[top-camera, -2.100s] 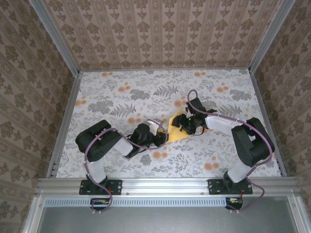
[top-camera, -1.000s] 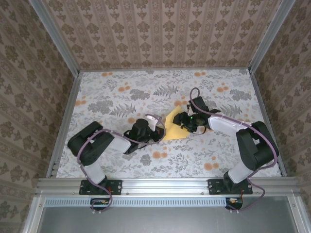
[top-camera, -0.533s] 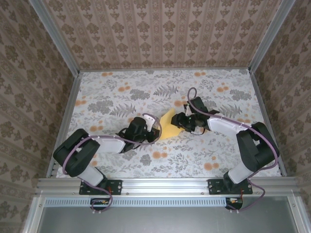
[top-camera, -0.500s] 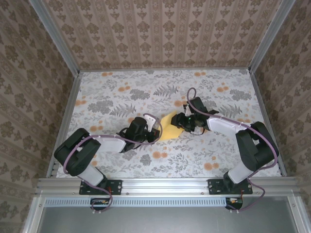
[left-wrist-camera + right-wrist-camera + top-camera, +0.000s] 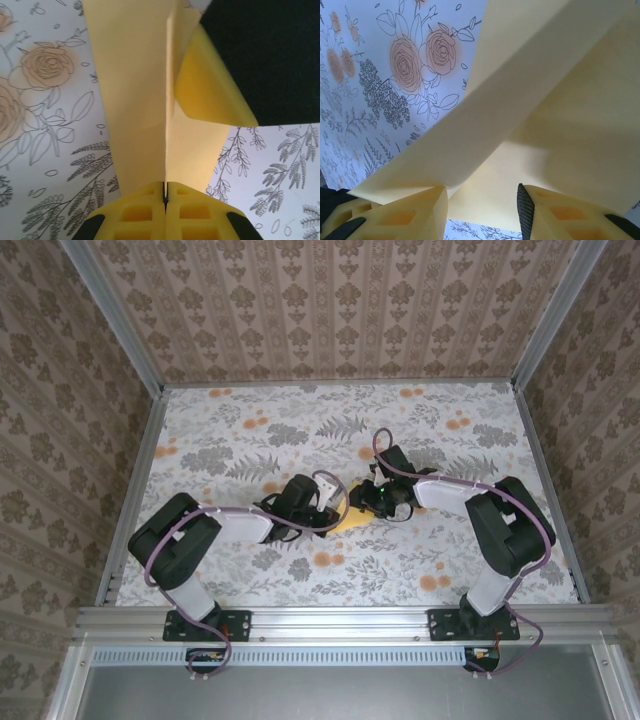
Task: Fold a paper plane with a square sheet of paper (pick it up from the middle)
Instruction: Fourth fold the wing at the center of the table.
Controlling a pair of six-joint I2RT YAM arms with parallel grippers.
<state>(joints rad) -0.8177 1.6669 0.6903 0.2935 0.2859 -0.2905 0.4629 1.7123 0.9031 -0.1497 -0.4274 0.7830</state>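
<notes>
left end effector (image 5: pixel 165 187) is clenched on the sheet of paper (image 5: pixel 135 90), its yellow fingers (image 5: pixel 135 215) pressed flat together with the centre crease caught in the seam between them; that grip looks meant to hold the fold line steady so the two halves stay stacked while the other arm works; the sheet is no longer flat, it runs away from the fingers as a folded pale-yellow wedge, and a yellow fingertip shows on the right of the crease, next to a dark body that is probably the other arm; seen from above, the paper sits near the middle of the bench (image 5: pixel 230 430), lifted slightly between the two arms; right end effector (image 5: pixel 482 200) meets it from the opposite side, jaws apart, with a loose flap draped across one finger and the lower layer showing in the gap; nothing there looks pinched yet, so i judge it is lining up to take or press that flap for the next fold; an orange rose print (image 5: pixel 47 67) lies on the bench just beside the sheet.
</notes>
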